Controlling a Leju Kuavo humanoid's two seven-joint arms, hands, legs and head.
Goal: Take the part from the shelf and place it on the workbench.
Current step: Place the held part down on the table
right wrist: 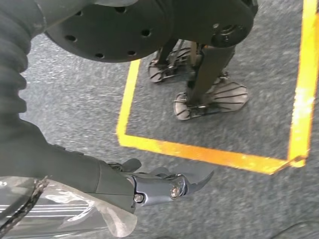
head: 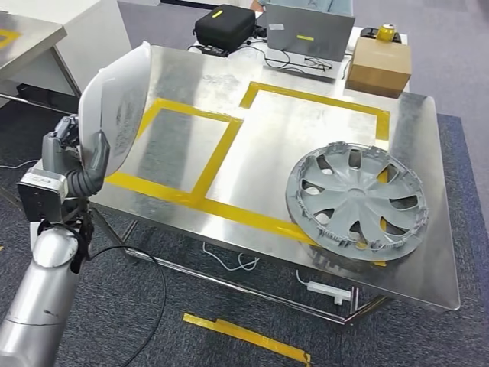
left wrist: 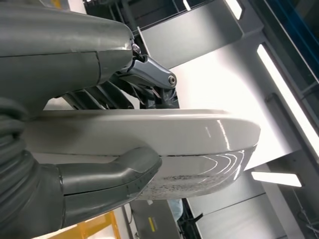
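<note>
Left hand [head: 86, 164] fingers pinch the white part [head: 118, 103], held upright at the desk [head: 323, 115] edge (yellow-taped square [head: 173, 149] just beyond).

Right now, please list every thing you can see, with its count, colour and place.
curved white plastic panel: 1, white, held upright at the workbench's left edge
grey plastic wheel cover: 1, grey, flat on the workbench's right part
steel workbench: 1, silver with yellow tape rectangles, centre
black zip case: 1, black, far side
grey laptop: 1, grey, far side
cardboard box: 1, brown, far right corner
left hand: grips the panel
right hand: hangs over grey carpet, holds nothing
</note>
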